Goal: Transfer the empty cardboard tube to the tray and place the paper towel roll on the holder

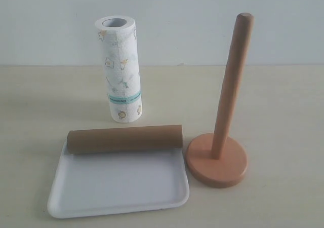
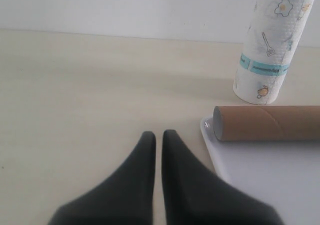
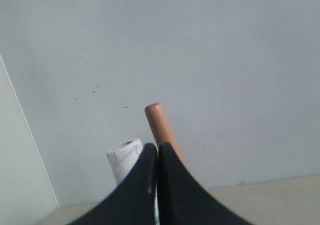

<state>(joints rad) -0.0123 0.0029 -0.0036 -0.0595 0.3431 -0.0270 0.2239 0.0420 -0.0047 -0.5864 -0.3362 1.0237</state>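
In the exterior view the cardboard tube [image 1: 125,139] lies on its side across the far end of the tray [image 1: 116,192], so that half of the task looks done. The paper towel roll [image 1: 121,71] stands upright on the table [image 1: 40,111] just behind the tray, and the holder [image 1: 216,163] stands just beside the tray's right edge, its post bare. No arm shows here. The step in hand is probably the roll. It wants a firm grip around the body and a lift high enough to clear the rounded tip. Then the hollow core should be centred over the post and lowered straight, without nudging the tube or tipping the base.

In the left wrist view the left gripper [image 2: 158,135] hovers well above the table, short of the tray, fingers together and holding nothing. The tube's end and the roll lie ahead of it.

In the right wrist view the right gripper [image 3: 158,147] is raised and also pressed together, empty. It points toward the holder's tip and the roll's top, both seen against the wall [image 3: 225,60].
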